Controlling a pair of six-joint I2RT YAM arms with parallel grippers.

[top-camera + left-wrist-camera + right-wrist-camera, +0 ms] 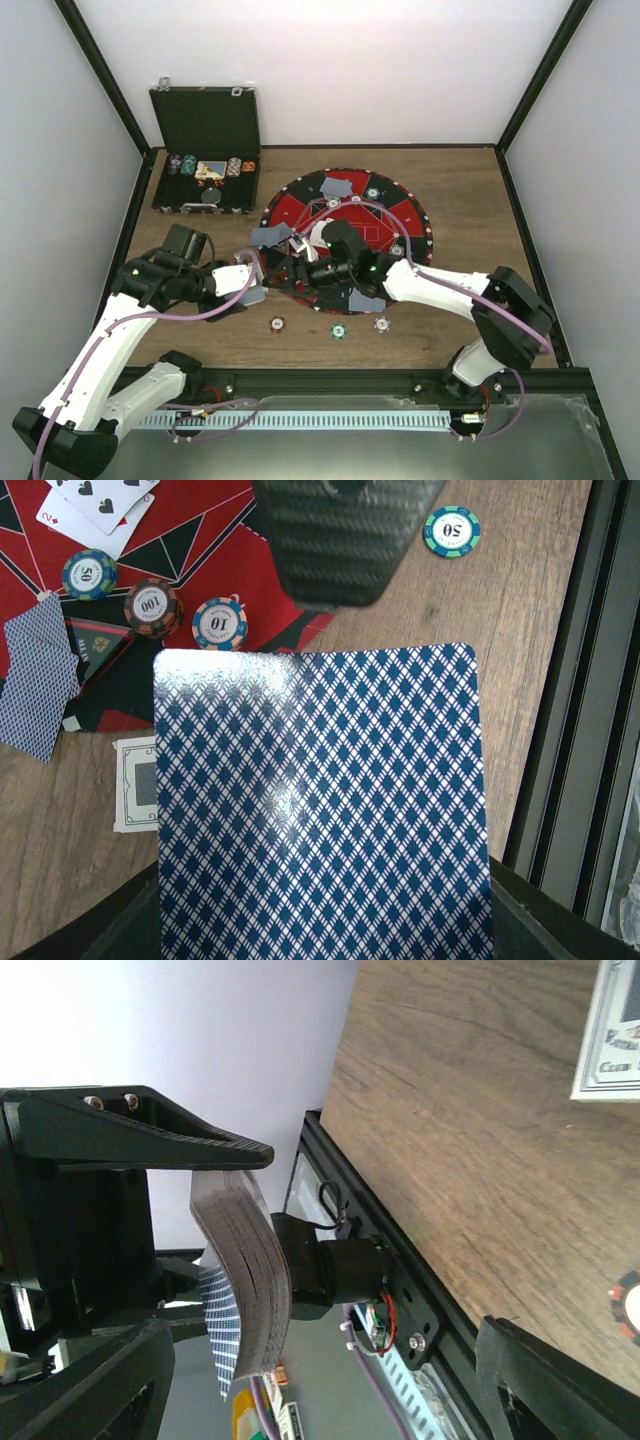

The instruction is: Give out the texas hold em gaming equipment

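Note:
My left gripper is shut on a deck of cards with blue checked backs, squeezed edge to edge so it bows; it fills the left wrist view. In the right wrist view the bent deck hangs beside a black finger of the left gripper, with its checked back partly showing. My right gripper is open just beyond the deck, and one of its fingers shows above the top card. Striped chips and face-down cards lie on the mat's edge. Three chips lie on the wood in front.
A round red and black felt mat holds dealt cards and chips. The open black case stands at the back left with chips in its tray. A bordered card box lies on the wood. The black rail runs along the near edge.

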